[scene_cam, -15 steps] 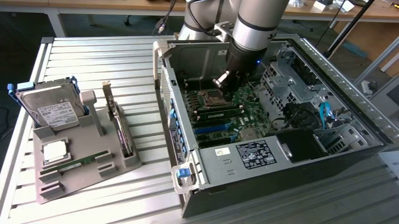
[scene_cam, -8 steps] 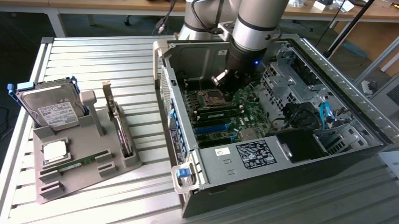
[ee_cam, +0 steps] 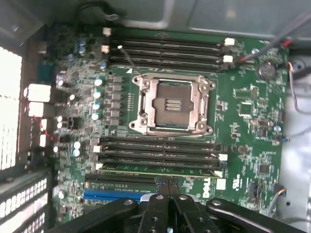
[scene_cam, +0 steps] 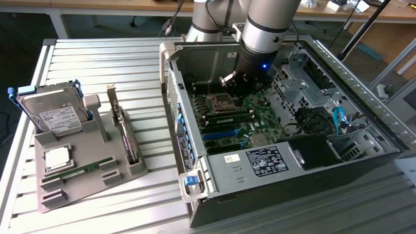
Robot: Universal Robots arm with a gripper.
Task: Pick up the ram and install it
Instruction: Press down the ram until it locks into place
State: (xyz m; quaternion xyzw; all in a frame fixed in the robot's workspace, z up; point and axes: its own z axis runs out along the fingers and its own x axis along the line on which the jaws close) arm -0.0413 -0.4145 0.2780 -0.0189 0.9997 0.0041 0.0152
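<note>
Exterior view: arm reaches into open PC case [scene_cam: 325, 161] right of centre; tool [scene_cam: 239, 87] closed, empty, above motherboard [scene_cam: 260, 119]. One ram [scene_cam: 81, 170] lies in grey holder [scene_cam: 130, 168] on desk [scene_cam: 97, 58], lower left.

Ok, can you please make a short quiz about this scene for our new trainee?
1. True or false: the processor socket on the motherboard is empty.
2. Where is the gripper? A) over the grey holder; B) inside the computer case, above the motherboard; C) on the hard drive.
3. Which green part lies flat in the grey holder beside the silver processor chip?
Key: 1 true; 2 B; 3 a ram stick.
</note>
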